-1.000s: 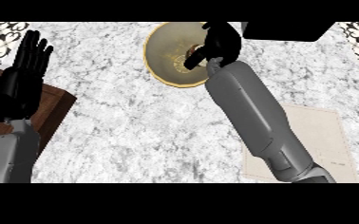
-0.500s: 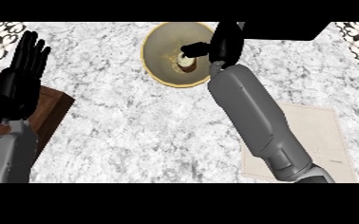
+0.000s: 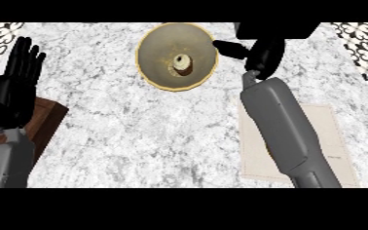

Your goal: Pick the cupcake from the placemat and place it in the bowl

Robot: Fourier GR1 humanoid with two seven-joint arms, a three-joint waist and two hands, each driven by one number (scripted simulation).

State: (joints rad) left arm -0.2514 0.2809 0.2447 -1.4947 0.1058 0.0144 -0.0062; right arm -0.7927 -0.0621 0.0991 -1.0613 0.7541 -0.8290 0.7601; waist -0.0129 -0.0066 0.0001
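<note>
Head view shows you the marble counter [image 3: 129, 126] from steeply above. At about 12 o'clock stands the bowl [image 3: 155, 73], round and yellowish, and the cupcake [image 3: 182, 64] now lies inside it, close to the middle of the bowl's floor. It touches nothing except the bowl.

Compare with half a second ago: then your right hand [image 3: 265, 53] was over the bowl's right part with the thumb at the cupcake's top edge. Now this hand has moved away toward 1 o'clock, just beside the bowl's right rim and apart from it. It holds nothing. The thumb points left toward the bowl, and the fingers hang relaxed, not curled round any thing, so you may read the hand as released. Behind it, at the top edge, there is a dark shape which I cannot identify.

The grey forearm of the right arm [image 3: 284, 122] runs from 5 o'clock up to the hand and passes over the placemat [image 3: 323, 126]. The placemat is pale beige and lies at 4 o'clock, well apart from the bowl; the part you can see carries nothing.

Your left hand [image 3: 18, 85] shows at 9 o'clock near the left edge, fingers straight and pointing up, wide, at rest, in the same place as before. Below it, a brown wooden object [image 3: 43, 122] lies partly out of view.
</note>
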